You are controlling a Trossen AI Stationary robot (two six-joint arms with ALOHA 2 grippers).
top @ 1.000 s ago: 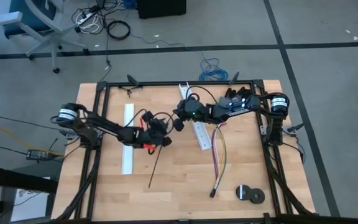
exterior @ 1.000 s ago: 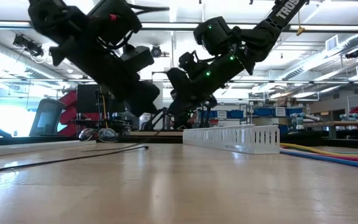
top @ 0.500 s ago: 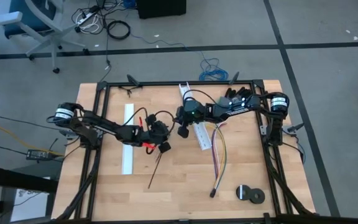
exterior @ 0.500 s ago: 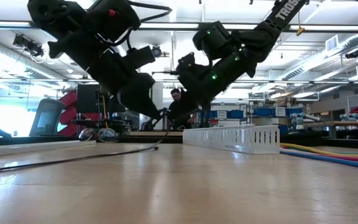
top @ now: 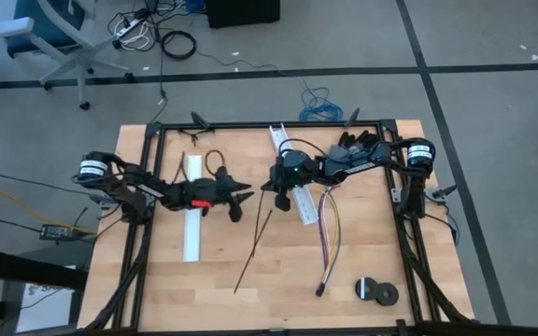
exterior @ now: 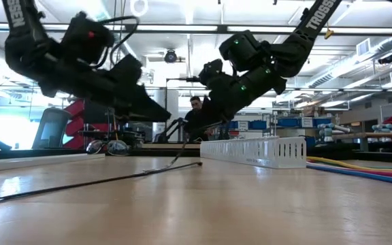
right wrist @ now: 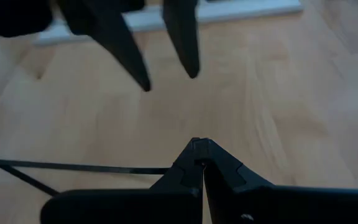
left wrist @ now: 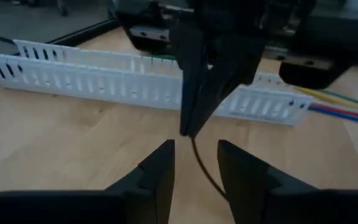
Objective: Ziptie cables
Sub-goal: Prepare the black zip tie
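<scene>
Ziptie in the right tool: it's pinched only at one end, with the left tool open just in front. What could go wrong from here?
1. The right tool grips the ziptie only at its tip, while the rest trails over the table; a pull could slip it free.
2. The left tool is open and close to the right one; moving closer risks a collision.
3. The cables lie apart, beyond the white channel, so the dragged strip may snag there.
</scene>
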